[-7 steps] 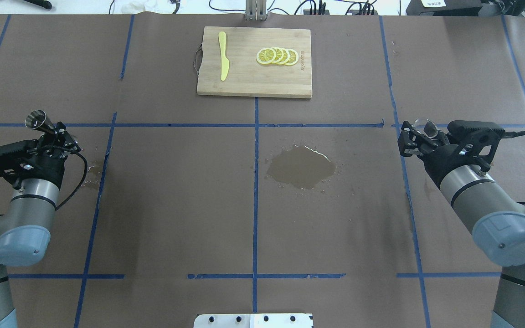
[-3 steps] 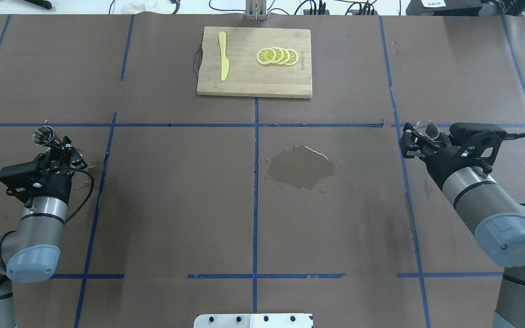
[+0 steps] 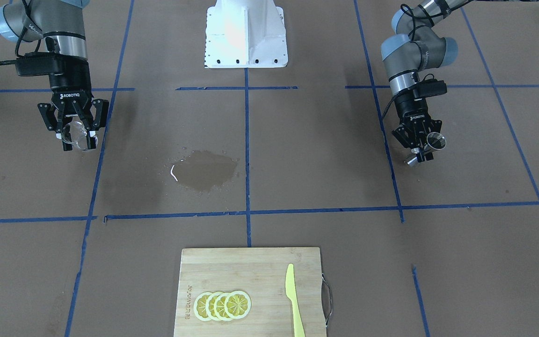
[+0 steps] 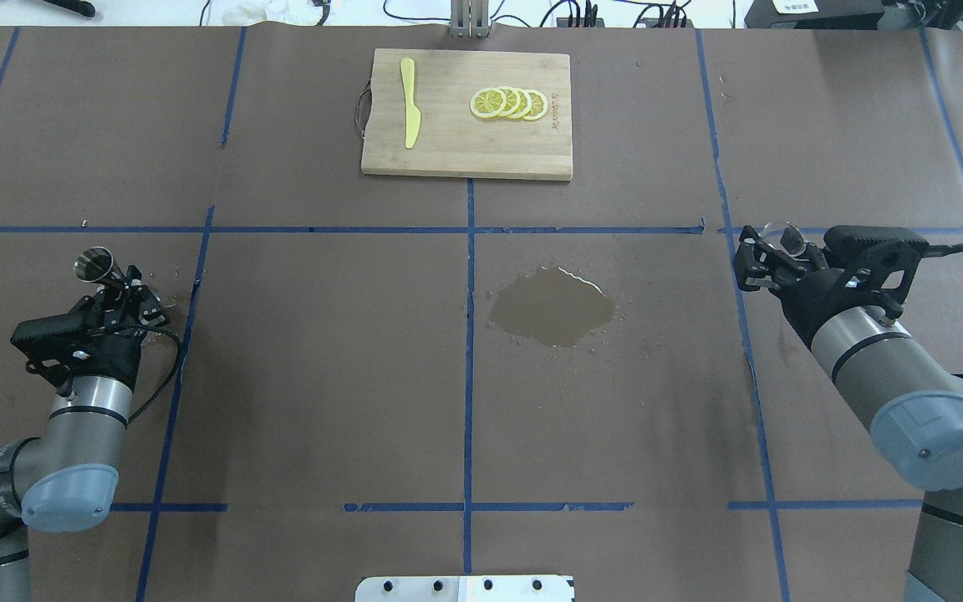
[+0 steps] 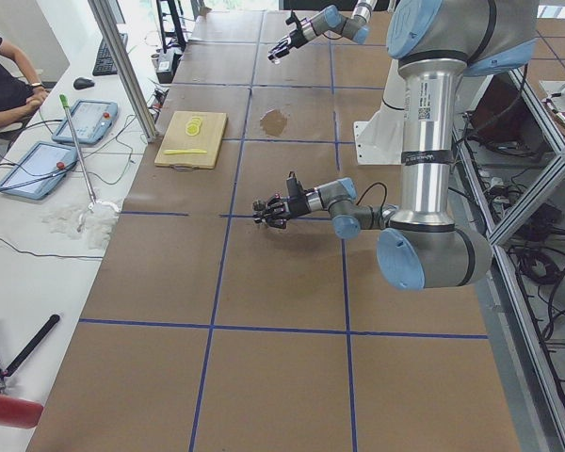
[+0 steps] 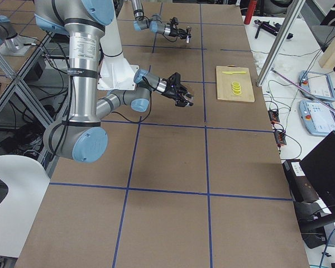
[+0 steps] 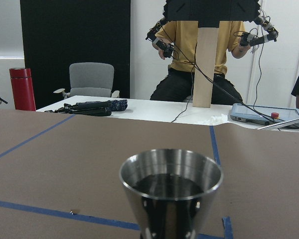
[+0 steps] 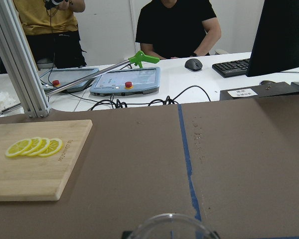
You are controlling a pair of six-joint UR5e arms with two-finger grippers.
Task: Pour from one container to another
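The steel hourglass jigger [image 4: 93,265] is held up off the table at the left, tilted, with my left gripper [image 4: 124,288] shut on its waist. The left wrist view shows the jigger's [image 7: 170,189] upper cone close up, dark inside. In the front-facing view the jigger [image 3: 436,140] and the left gripper [image 3: 420,150] appear at the right. The small clear glass cup [image 4: 786,235] sits between the fingers of my right gripper [image 4: 770,253], which is shut on it above the table at the right. The cup [image 3: 76,135] looks see-through and tilted. Only its rim [image 8: 172,225] shows in the right wrist view.
A wet puddle [image 4: 552,305] lies on the brown paper just right of centre. At the far middle a bamboo cutting board [image 4: 465,155] carries lemon slices [image 4: 508,103] and a yellow knife [image 4: 409,102]. The robot base [image 3: 245,32] stands at the near edge. People sit beyond the table.
My left arm has drawn back toward the robot and slightly inward, carrying the jigger with it. The right arm and the cup have barely moved.
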